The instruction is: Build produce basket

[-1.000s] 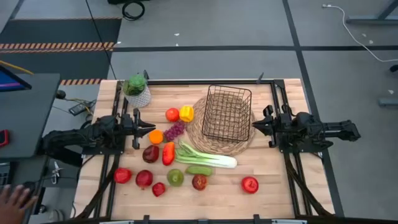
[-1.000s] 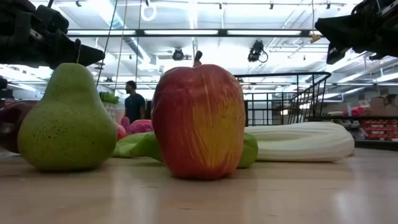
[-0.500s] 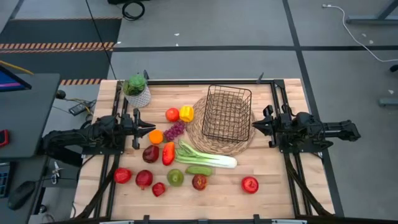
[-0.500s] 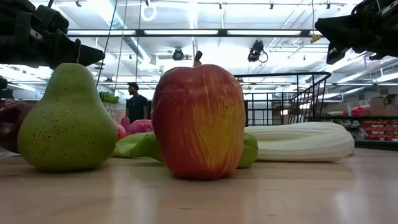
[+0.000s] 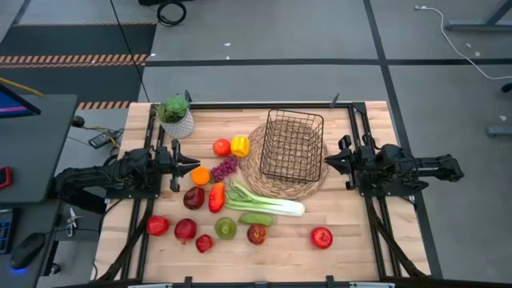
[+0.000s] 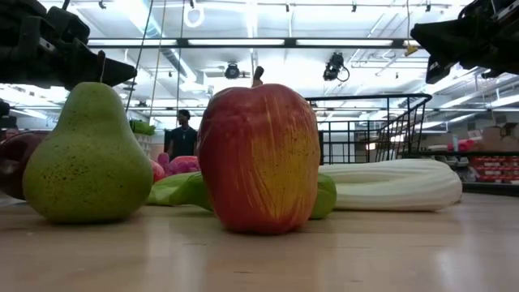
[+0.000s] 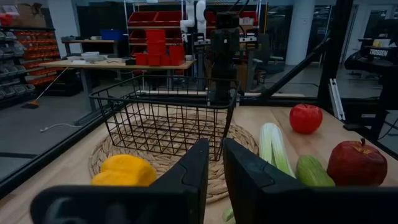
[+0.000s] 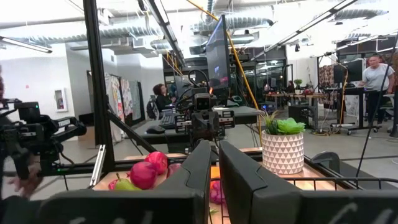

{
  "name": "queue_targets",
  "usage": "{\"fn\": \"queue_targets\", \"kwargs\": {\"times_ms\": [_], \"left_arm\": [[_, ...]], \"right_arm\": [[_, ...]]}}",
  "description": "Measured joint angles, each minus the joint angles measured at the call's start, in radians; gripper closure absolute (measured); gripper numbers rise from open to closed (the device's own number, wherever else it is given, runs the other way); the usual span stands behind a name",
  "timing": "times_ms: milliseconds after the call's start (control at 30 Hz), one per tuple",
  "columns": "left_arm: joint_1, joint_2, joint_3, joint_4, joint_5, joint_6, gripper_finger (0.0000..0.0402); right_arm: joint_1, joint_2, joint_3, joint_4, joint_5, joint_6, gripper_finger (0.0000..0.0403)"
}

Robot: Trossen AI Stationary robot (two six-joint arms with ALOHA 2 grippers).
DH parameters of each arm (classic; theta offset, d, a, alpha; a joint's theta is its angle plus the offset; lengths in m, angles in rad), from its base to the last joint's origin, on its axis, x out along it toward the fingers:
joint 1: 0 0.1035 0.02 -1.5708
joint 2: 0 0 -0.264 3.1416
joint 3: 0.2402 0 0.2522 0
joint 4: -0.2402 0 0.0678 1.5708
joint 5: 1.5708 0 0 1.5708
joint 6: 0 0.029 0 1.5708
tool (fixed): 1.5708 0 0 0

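Produce is lying loose across the bench: a red apple at 5 o'clock, the leek at centre, an orange and yellow pepper toward 10 o'clock. The basket is sitting empty on the straw mat at 1 o'clock. Left end effector at 9 o'clock and right end effector at 3 o'clock are hovering, the left slightly open, the right shut, gripping nothing. Judgement: round fruit looks rigid, smooth and slippery, so pinch across the widest girth; take the leek mid-length.

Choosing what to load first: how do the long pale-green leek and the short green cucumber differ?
The long pale-green leek runs far longer than the short green cucumber. The leek is whitish at one end; the cucumber is evenly green. The leek's end reaches the round woven straw mat; the cucumber lies clear of it. Both lie flat, outside the black wire basket.
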Motion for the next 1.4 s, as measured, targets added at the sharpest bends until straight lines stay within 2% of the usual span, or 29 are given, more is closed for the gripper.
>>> {"fn": "queue_targets", "kwargs": {"times_ms": [800,1000,1400], "left_arm": [[0.0,0.0,0.0,0.0,0.0,0.0,0.0348],[0.0,0.0,0.0,0.0,0.0,0.0,0.0346],[0.0,0.0,0.0,0.0,0.0,0.0,0.0344]], "right_arm": [[0.0,0.0,0.0,0.0,0.001,-0.015,0.0364],[0.0,0.0,0.0,0.04,0.004,0.024,0.0364],[0.0,0.0,0.0,0.098,0.005,-0.052,0.0364]]}}
